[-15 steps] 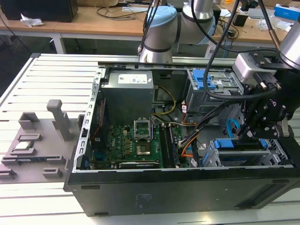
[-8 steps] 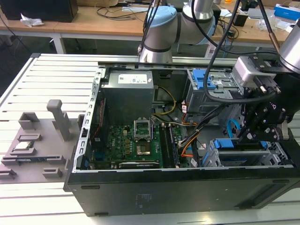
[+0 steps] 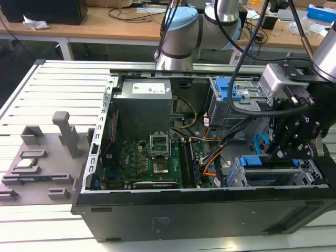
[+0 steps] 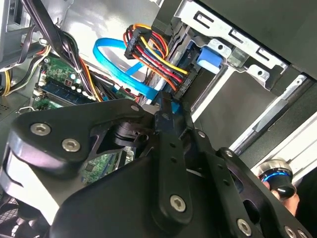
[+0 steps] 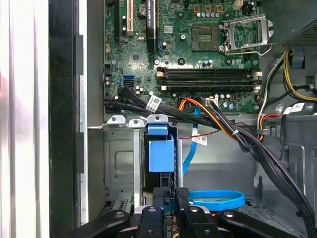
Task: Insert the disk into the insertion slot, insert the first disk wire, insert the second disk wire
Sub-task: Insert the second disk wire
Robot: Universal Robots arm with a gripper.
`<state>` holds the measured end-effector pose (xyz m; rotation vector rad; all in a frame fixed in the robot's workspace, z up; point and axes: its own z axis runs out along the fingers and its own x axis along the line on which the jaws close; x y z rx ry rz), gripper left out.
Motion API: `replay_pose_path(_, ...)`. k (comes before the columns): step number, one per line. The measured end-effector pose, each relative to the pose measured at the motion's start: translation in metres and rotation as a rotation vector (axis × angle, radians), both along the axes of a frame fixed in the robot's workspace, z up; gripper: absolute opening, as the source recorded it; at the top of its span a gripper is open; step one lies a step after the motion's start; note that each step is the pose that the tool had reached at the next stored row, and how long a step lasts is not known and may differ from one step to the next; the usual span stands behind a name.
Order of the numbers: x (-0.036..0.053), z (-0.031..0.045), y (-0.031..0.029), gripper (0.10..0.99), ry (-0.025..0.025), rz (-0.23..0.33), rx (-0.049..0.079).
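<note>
The disk (image 3: 258,161), framed by its blue carrier (image 5: 161,148), sits inside the silver insertion slot (image 3: 286,177) at the case's front corner, on the exterior view's right. My black gripper (image 3: 278,152) hangs just above that slot. In both wrist views the gripper (image 4: 166,105) (image 5: 171,196) is shut on the connector end of a flat blue disk wire (image 4: 124,67), whose loop (image 5: 218,198) lies beside the fingers. A red, yellow and black wire bundle (image 4: 153,54) ends in a black plug (image 4: 181,85) at the disk's edge, close to my fingertips.
A second grey bay with a blue latch (image 3: 226,89) stands behind the slot. The motherboard (image 3: 152,157), the power supply (image 3: 144,102) and black cable bundles (image 5: 208,124) crowd the case. A grey fixture plate (image 3: 42,157) lies outside, on the exterior view's left.
</note>
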<state>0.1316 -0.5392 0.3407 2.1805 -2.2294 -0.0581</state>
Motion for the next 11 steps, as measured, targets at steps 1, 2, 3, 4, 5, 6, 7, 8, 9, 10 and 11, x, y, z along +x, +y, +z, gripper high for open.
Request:
replay_pose_path(1,0.0,0.0011,0.0001,0.239,0.0,0.0,0.0)
replay_pose_path(2,0.0,0.0053,0.0,0.239,0.0,0.0,0.0)
replay_pose_path(3,0.0,0.0105,0.0001,0.239,0.0,0.0,0.0)
replay_pose_path(4,0.0,0.0144,0.0002,0.239,0.0001,0.0,0.0)
replay_pose_path(5,0.0,0.018,0.0004,0.239,0.0001,0.0,0.0)
replay_pose_path(6,0.0,0.0218,0.0007,0.239,0.0001,0.0,0.0)
replay_pose_path(7,0.0,0.0244,0.0012,0.239,0.0001,0.0,0.0)
replay_pose_path(8,0.0,0.034,0.0043,0.239,0.0,0.0,0.0)
replay_pose_path(9,0.0,0.0398,0.0049,0.157,0.0,0.0,0.0)
replay_pose_path(10,0.0,0.0463,0.0051,0.106,0.0001,0.0,0.0)
replay_pose_path(11,0.0,0.0476,0.0051,0.106,0.0,0.0,0.0)
